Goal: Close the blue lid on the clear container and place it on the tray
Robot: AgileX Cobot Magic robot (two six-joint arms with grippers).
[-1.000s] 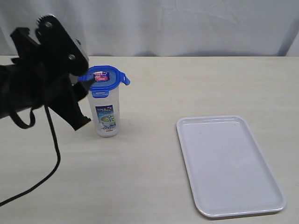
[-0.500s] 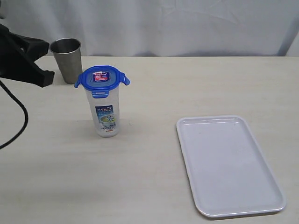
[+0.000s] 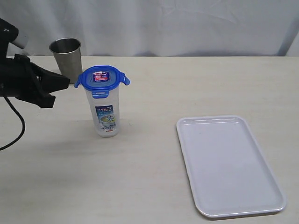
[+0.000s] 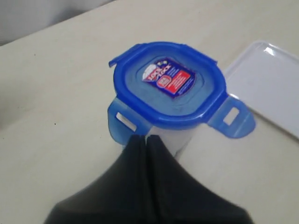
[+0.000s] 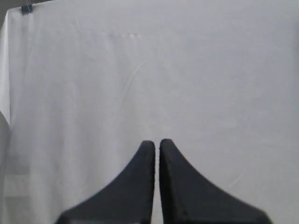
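**Both claws closed and empty; lidded canister on the table, off the tray**

Starting at the left gripper (image 4: pixel 145 137): fingers pressed flat together, gripping nothing. Aimed tip-first at the blue lid (image 4: pixel 168 84), just beside the nearest flap (image 4: pixel 121 125); impossible to tell whether touching. In the exterior view, held level with the lid's rim, reaching in from the left edge, with a black cable (image 3: pixel 18 126) hanging below the arm.

Next, the right gripper (image 5: pixel 156 142): out of the exterior view. In its own wrist view, fingers closed to a hairline seam, holding nothing, facing a white cloth (image 5: pixel 187 70).

Outward from the left tip: the lid sitting on top of the clear container (image 3: pixel 106 116), with one flap folded down at the front and another sticking out sideways on the right. Upright on the table (image 3: pixel 140 186), left of centre, printed label (image 3: pixel 105 117) toward the camera. Behind it and to the left, near but apart, a steel cup (image 3: pixel 66 58), also upright.

Well apart on the right, flat on the same table: the tray (image 3: pixel 229 163), white, long side running away from the camera.
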